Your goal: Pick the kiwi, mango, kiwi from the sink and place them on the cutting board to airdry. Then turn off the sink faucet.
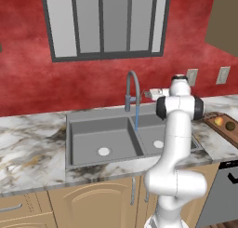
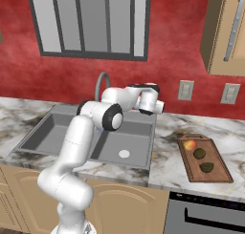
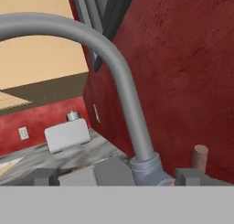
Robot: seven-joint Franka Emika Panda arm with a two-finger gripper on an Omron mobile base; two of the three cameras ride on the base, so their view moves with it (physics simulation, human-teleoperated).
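All three fruits lie on the cutting board (image 2: 206,160): mango (image 2: 190,144) and two kiwis (image 2: 199,153). Water runs from the sink faucet (image 1: 133,97), so I bring my tool (image 3: 118,176), released and wide, to its base. I should nudge the side lever (image 3: 199,157) gently, not the gooseneck.

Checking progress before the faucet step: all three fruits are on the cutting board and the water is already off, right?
Not quite. The three fruits do lie on the cutting board, but the left base view shows a blue stream running from the faucet into the sink.
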